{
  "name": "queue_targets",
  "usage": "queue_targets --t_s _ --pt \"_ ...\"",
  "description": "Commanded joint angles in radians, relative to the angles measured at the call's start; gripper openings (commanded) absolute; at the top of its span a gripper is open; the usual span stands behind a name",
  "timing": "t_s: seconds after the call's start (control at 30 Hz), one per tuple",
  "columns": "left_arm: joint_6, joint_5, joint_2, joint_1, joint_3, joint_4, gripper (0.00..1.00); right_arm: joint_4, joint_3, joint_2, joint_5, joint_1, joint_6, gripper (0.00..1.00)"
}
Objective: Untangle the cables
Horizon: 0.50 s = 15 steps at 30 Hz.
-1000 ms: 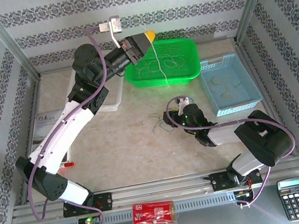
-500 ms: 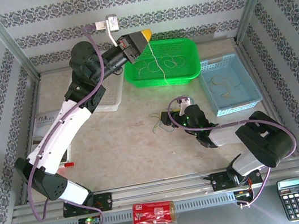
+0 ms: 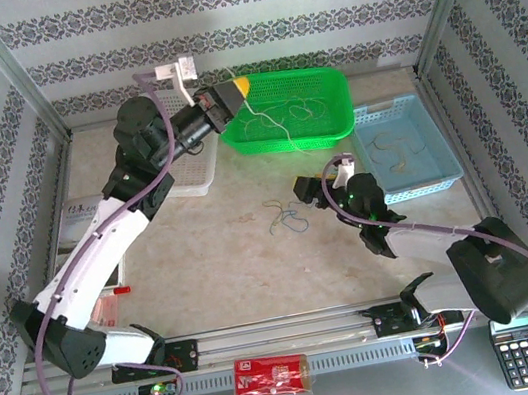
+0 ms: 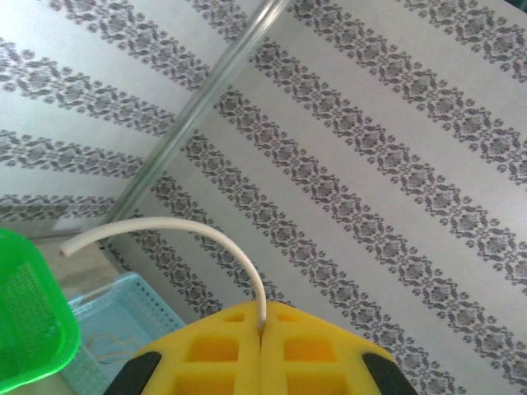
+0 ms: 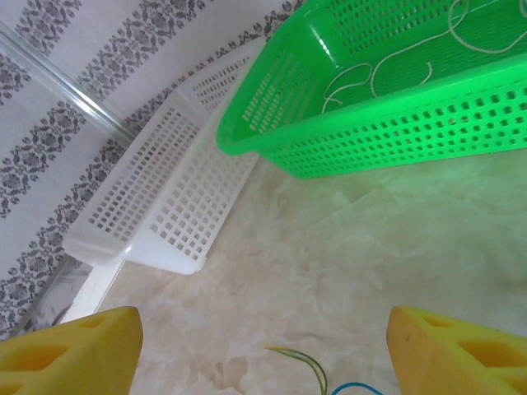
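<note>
We see glossy, perforated moulded plastic in the green basket [image 3: 290,142] at one o'clock, the white basket [image 3: 198,178] at ten and the blue basket [image 3: 415,190] at three. The table [image 3: 215,266] looks like matt, marbled stone. The rail [image 3: 297,332] at six is brushed metal. The yellow pads [image 4: 206,354] look matt and rubbery, and the cream cable [image 4: 210,233] looks smooth.

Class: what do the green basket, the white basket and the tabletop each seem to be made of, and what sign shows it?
Green basket: probably moulded plastic, glossy; even perforations, shiny rim.
White basket: probably plastic, duller; moulded square grid.
Tabletop: marble-look stone or laminate, cannot tell which; beige veining, soft sheen.
</note>
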Motion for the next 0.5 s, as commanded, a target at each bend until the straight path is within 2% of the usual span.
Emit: queue_targets --t_s 0.0,0.3,0.47 --pt "0.020 -0.047 -0.069 0.043 -0.035 0.037 0.00 -0.015 0.002 -0.033 -0.041 -0.024 0.019 0.79" --pt "0.007 -0.078 -0.131 0.160 -0.038 0.053 0.00 -0.026 -0.048 -0.059 -0.029 -0.052 0.012 0.80" --pt "0.000 -0.046 -0.110 0.201 0.008 0.047 0.00 -0.056 -0.057 -0.081 -0.036 -0.056 0.010 0.79"
